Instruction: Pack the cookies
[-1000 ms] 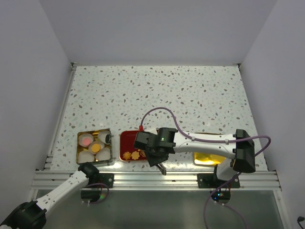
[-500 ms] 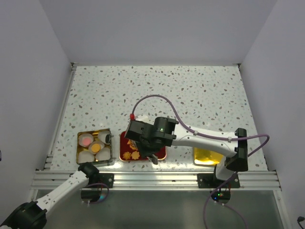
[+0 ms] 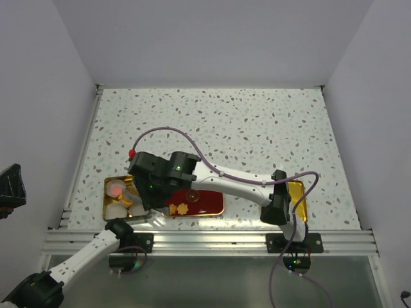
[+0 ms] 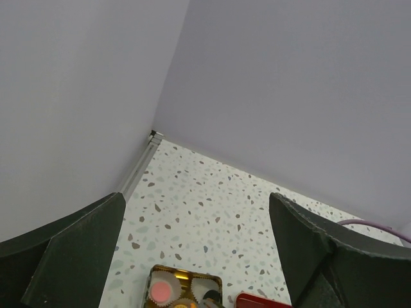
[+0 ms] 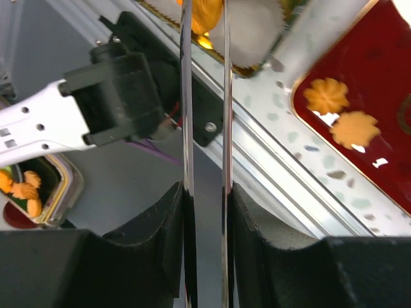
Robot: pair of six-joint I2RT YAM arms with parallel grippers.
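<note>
The cookies lie in two places. Two orange flower-shaped ones (image 3: pixel 178 209) (image 5: pixel 324 95) rest on the red tray (image 3: pixel 212 204). A pink one (image 3: pixel 115 188) (image 4: pixel 160 292) and others sit in white paper cups in the gold tin (image 3: pixel 109 183). My right gripper (image 3: pixel 149 189) (image 5: pixel 205 192) reaches over the tin's near side, shut on thin metal tongs (image 5: pixel 187 96). An orange cookie (image 5: pixel 204 14) sits at the tongs' tips above a white cup. My left gripper (image 4: pixel 197 199) is open and empty, high up, facing the far left corner.
A gold lid (image 3: pixel 298 192) lies at the near right. The aluminium rail (image 3: pixel 212 240) runs along the table's near edge, with the left arm's black base (image 5: pixel 122 96) just below the tongs. White walls enclose the table on three sides.
My right arm has swung left from the red tray to the gold tin, carrying the tongs. The gold lid at the right is still partly covered. A dark part of the left arm has appeared at the left edge.
</note>
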